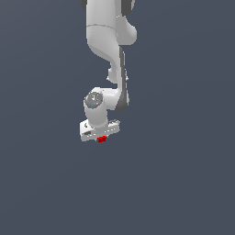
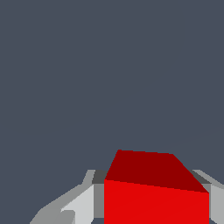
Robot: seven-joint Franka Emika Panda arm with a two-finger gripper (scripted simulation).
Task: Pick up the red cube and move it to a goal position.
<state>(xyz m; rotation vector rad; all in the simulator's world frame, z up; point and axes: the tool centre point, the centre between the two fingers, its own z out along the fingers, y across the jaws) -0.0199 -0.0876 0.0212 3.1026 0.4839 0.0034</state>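
The red cube (image 1: 102, 138) shows as a small red patch just under my white gripper (image 1: 101, 137) in the exterior view. In the wrist view the red cube (image 2: 153, 192) sits large between my two grey-white fingers (image 2: 81, 203), which stand against both its sides. The gripper is shut on the cube. Most of the cube is hidden by the hand in the exterior view. No goal marker shows in either view.
The flat dark grey surface (image 1: 183, 183) fills both views. The white arm (image 1: 108, 41) comes down from the top of the exterior view. No other objects show.
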